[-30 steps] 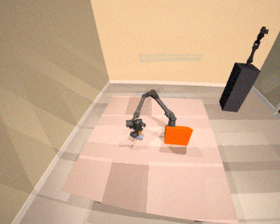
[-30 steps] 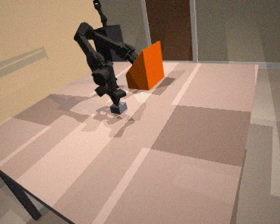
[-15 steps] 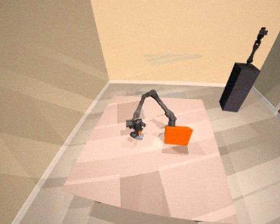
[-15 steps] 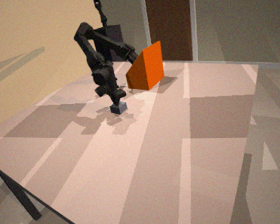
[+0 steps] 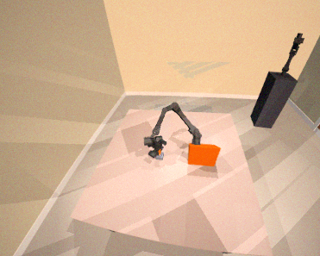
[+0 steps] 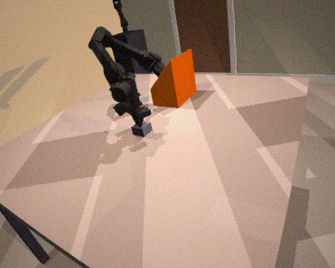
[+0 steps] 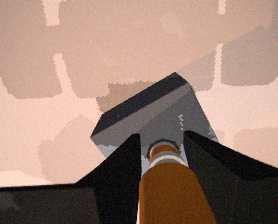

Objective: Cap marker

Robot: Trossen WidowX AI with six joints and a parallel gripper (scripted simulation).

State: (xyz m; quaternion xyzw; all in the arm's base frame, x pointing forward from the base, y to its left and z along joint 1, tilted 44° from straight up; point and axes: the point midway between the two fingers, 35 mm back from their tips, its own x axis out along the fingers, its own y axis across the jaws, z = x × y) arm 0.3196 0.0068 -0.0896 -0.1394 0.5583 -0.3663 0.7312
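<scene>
The dark grey holder block [image 5: 160, 157] [image 6: 142, 130] [image 7: 162, 112] sits on the pink table [image 5: 131, 206] [image 6: 178, 207]. My gripper [image 5: 158, 152] [image 6: 143, 120] [image 7: 161, 139] is right above the block, pointing down, and is shut on the orange cap [image 7: 172, 195]. The cap is in line over the marker [image 7: 164, 151], whose orange lower part stands in the block's hole. A pale ring shows at the cap's lower end, between it and the orange part below. The fingers hide much of the marker, and whether the cap is fully seated cannot be told.
A large orange block [image 5: 203, 155] [image 6: 184, 80] carries the arm's base. Behind, off the table, a dark pedestal [image 5: 273, 100] carries another arm [image 5: 294, 51] [image 6: 119, 8]. Patterned shadows and light bands cross the table.
</scene>
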